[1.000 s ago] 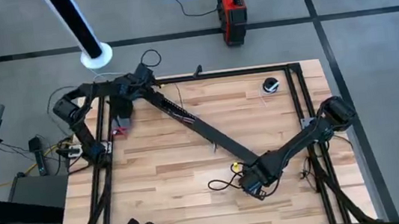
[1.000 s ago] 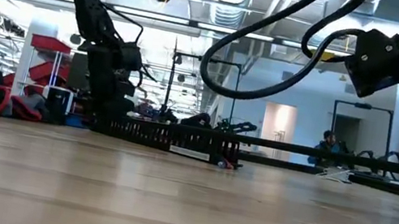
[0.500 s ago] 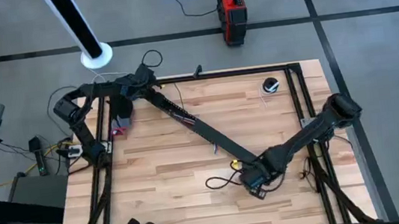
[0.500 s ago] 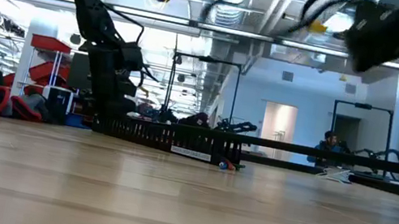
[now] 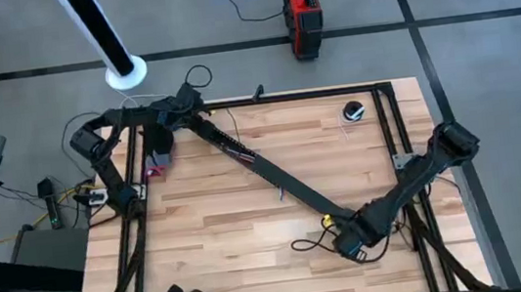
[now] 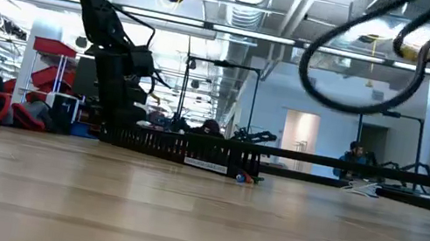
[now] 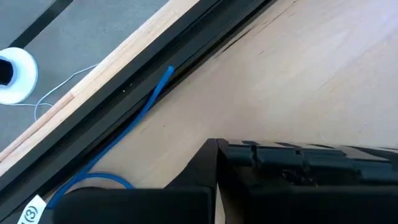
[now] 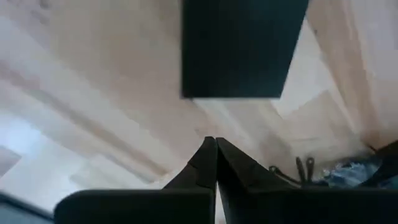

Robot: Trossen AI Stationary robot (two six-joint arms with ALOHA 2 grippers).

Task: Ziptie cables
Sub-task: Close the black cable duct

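My right gripper [image 5: 354, 246] is pressed shut, its two fingers [image 8: 214, 163] meeting tip to tip with nothing visible between them, low over the near right part of the counter [image 5: 220, 224]. It sits just past the near end of the long black slotted channel [image 5: 274, 175], which runs diagonally across the wood from the far left corner. A thin dark wire loop [image 5: 309, 244] hangs in the air from my right arm just beside that gripper, on its left. My left gripper [image 5: 163, 135] is at the channel's far left end; I cannot tell whether it is open or closed. The cables [image 5: 237, 145], thin grey and reddish wires, lie along the channel in its upper stretch, nearer my left arm. From my left wrist a blue wire [image 7: 127, 132] runs along the counter's black frame [image 7: 112, 115].
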